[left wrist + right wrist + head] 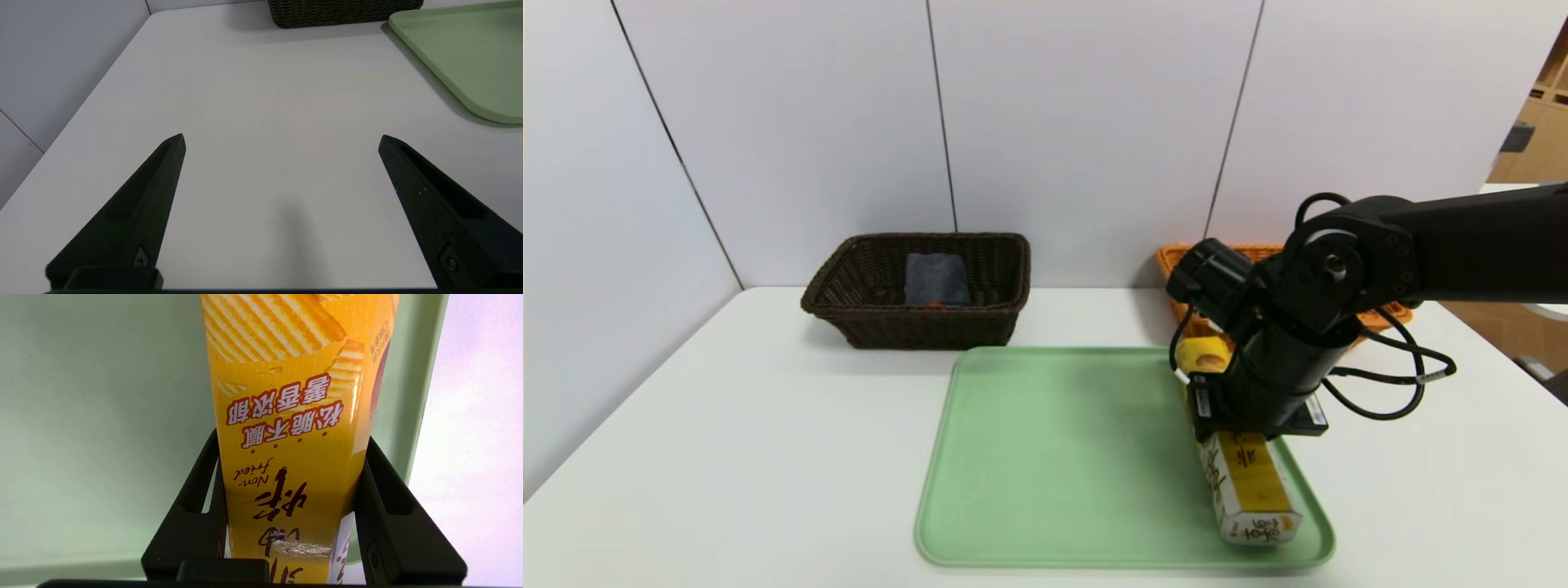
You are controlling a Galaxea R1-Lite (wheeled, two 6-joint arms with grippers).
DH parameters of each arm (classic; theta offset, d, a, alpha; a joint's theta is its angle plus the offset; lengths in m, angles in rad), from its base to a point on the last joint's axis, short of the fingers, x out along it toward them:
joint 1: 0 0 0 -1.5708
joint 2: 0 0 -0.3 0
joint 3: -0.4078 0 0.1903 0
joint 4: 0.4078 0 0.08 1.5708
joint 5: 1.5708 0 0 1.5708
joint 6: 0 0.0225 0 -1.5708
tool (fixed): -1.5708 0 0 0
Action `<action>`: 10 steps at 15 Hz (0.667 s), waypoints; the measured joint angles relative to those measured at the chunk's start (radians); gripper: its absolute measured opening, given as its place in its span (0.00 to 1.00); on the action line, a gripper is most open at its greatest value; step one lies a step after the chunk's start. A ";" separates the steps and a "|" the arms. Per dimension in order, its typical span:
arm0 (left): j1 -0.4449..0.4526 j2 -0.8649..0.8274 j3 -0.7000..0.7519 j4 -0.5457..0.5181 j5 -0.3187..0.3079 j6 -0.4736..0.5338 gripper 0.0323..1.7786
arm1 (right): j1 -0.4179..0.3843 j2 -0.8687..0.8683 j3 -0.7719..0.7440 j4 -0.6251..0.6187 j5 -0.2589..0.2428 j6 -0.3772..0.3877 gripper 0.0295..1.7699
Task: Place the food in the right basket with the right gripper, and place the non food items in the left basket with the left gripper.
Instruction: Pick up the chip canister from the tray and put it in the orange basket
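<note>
Gripping: the right claw (286,506) is clamped across the yellow carton (286,428), one black finger (192,522) pressed to each long side, about mid-length.
Carton place: lying flat on the green tray (1054,457), along the tray's right rim, one white end (1262,527) at the tray's near right corner, the other end towards the orange basket (1176,261).
Carton print: ridged crisp pictures, red-and-white Chinese characters, dark brush lettering, and the small script "Non-fried", all seen upside down from the right wrist.
Left claw: the left claw (282,163) hangs over bare white worktop (265,102) left of the tray, fingers spread wide with nothing between them.
Dark basket: the dark brown basket (866,318) stands behind the tray's far left corner and holds the folded grey-blue cloth (937,279), with a sliver of something red (934,305) at the cloth's near edge.
Orange basket: behind the tray's far right corner, mostly hidden by the right arm.
</note>
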 joint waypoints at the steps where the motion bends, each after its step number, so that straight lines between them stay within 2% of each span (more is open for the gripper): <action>1: 0.000 0.000 0.000 0.000 0.000 0.000 0.95 | 0.000 0.000 -0.003 0.002 0.001 0.001 0.47; 4: 0.000 0.000 0.000 0.000 0.000 0.000 0.95 | -0.003 0.000 -0.021 0.004 0.008 -0.003 0.47; 7: 0.000 0.000 0.000 0.000 0.000 0.000 0.95 | -0.016 -0.001 -0.045 0.004 0.051 -0.006 0.47; 10: 0.000 0.000 0.000 0.000 0.000 0.000 0.95 | -0.026 -0.001 -0.053 0.005 0.062 -0.011 0.47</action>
